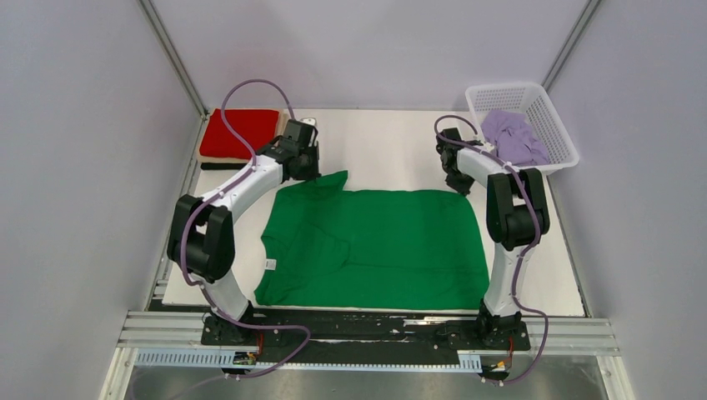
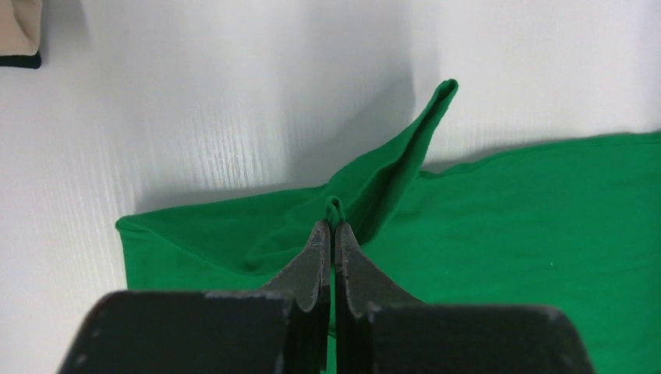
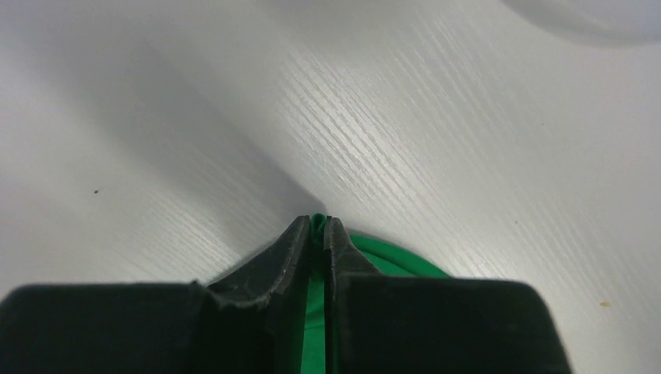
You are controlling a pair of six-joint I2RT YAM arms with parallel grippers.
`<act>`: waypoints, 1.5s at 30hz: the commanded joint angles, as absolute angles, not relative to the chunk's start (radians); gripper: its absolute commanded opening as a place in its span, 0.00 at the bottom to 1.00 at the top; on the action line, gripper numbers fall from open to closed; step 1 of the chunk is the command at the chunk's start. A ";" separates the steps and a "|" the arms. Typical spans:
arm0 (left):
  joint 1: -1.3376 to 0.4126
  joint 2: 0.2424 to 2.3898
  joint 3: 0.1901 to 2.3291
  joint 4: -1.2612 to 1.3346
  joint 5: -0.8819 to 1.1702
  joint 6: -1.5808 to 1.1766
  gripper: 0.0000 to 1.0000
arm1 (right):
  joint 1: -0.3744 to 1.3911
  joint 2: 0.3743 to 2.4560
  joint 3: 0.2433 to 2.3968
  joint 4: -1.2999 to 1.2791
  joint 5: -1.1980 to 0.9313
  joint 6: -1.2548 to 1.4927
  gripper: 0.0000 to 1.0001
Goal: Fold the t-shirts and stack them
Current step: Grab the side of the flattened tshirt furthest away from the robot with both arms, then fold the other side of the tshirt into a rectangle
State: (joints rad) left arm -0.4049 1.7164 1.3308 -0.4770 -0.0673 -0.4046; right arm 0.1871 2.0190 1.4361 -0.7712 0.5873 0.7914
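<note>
Now, the step: I judge this to be the first fold of the bright green soft cloth t-shirt (image 1: 375, 250), carrying its far edge back towards my bases.
Left gripper (image 2: 334, 226): closed down on a small pinch of green hem; the short sleeve (image 2: 413, 148) rises in a peak just beyond my fingertips.
Right gripper (image 3: 316, 226): clamped on the other far corner, a sliver of green showing between the jaws and bare white table (image 3: 468, 117) ahead of them.
Where the shirt is: flat on the table, spread between my two grippers and reaching back behind both towards the bases; its white neck tag (image 1: 269, 264) lies behind my left gripper.
Other shirts: a red folded cloth shirt (image 1: 242, 132) sits just outside my left gripper; a lilac cloth shirt (image 1: 513, 137) lies in the white plastic lattice basket (image 1: 567, 154) outside and beyond my right gripper.
Doing it well: I should lift both corners together and only a little, keep the edge taut between my hands, and bring them back level so the fold line runs straight.
Watch: the peaked sleeve may drag or tuck under on my left side; a thin pinch could slip if I pull apart too hard.
Release: both at once, with the carried edge lined up on the near hem.
</note>
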 commanded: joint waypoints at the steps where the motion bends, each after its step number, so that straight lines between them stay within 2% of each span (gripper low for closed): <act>1: -0.432 1.608 1.298 -0.461 -0.121 -0.424 0.00 | 0.219 1.887 1.374 -0.730 0.632 0.779 0.09; 15: -0.550 1.320 1.068 -0.523 -0.268 -0.484 0.00 | 0.293 1.547 1.059 -0.719 0.650 0.811 0.06; 24: -0.598 1.106 0.908 -0.638 -0.281 -0.659 0.00 | 0.307 1.343 0.940 -0.744 0.607 0.755 0.06; 33: -0.599 0.915 0.854 -0.800 -0.283 -0.751 0.00 | 0.339 1.278 0.884 -0.779 0.605 0.725 0.04; 45: -0.606 0.850 0.793 -0.865 -0.216 -0.758 0.00 | 0.348 1.219 0.822 -0.833 0.568 0.767 0.07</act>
State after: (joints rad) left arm -0.5983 0.8883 0.8101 -0.8371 -0.2337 -0.7361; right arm 0.3401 1.2404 0.8436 -0.8062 0.5911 0.7437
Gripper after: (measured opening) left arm 0.008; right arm 0.064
